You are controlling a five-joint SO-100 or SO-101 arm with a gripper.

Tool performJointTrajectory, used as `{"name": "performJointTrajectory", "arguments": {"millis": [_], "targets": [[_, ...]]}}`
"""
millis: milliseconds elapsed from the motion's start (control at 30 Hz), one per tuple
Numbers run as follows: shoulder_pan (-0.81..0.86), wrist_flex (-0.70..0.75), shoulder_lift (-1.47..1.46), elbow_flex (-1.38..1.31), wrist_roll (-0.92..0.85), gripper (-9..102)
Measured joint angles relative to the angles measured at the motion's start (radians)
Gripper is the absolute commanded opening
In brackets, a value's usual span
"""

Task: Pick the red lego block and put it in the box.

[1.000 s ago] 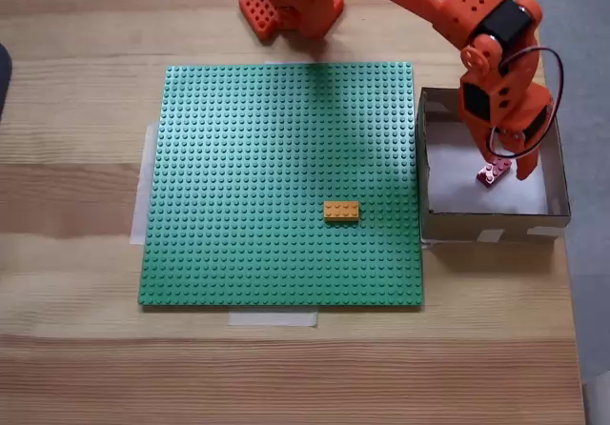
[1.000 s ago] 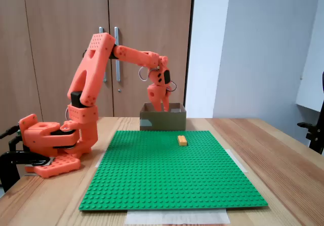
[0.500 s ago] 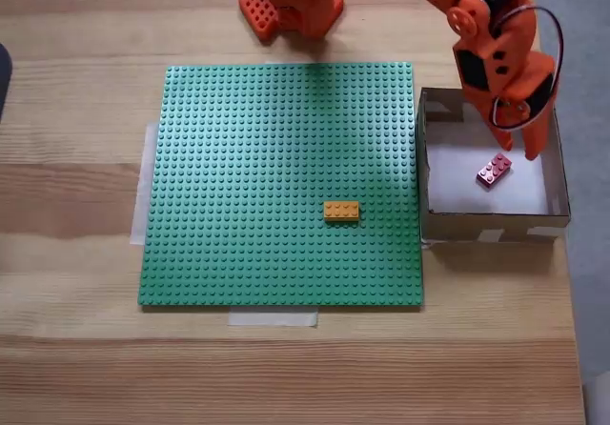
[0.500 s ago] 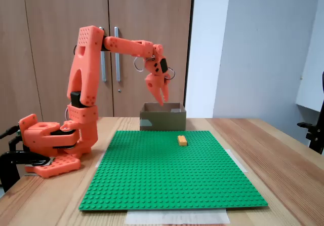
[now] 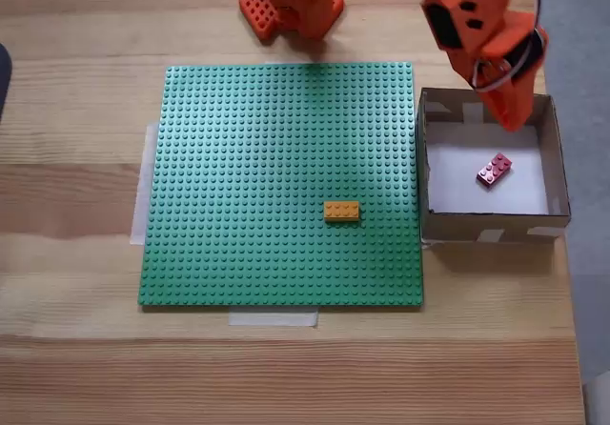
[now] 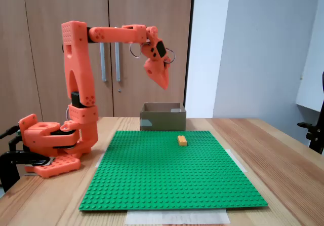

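Now the hand (image 6: 165,85) hangs high above the box (image 6: 162,116), fingers together and empty. Below it, the red lego block (image 5: 494,169) lies on the box's white floor.

You have two bricks in sight: one red lego block (image 5: 494,169) at the right of a fixed view, and one orange brick (image 5: 341,211) just below centre, also seen in the other fixed view (image 6: 181,140). You have one box (image 5: 488,226), one green baseplate (image 5: 281,182), one orange arm carrying one gripper (image 5: 511,112), and two cupboard doors (image 6: 66,13) behind it at upper left.
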Motion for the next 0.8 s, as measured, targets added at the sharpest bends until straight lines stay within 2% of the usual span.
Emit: {"name": "performJointTrajectory", "arguments": {"millis": [333,800], "targets": [[0.109,-0.077,0.25,0.19,0.035,-1],[0.365,-0.19,0.649,0.532,0.101,-1]]}}
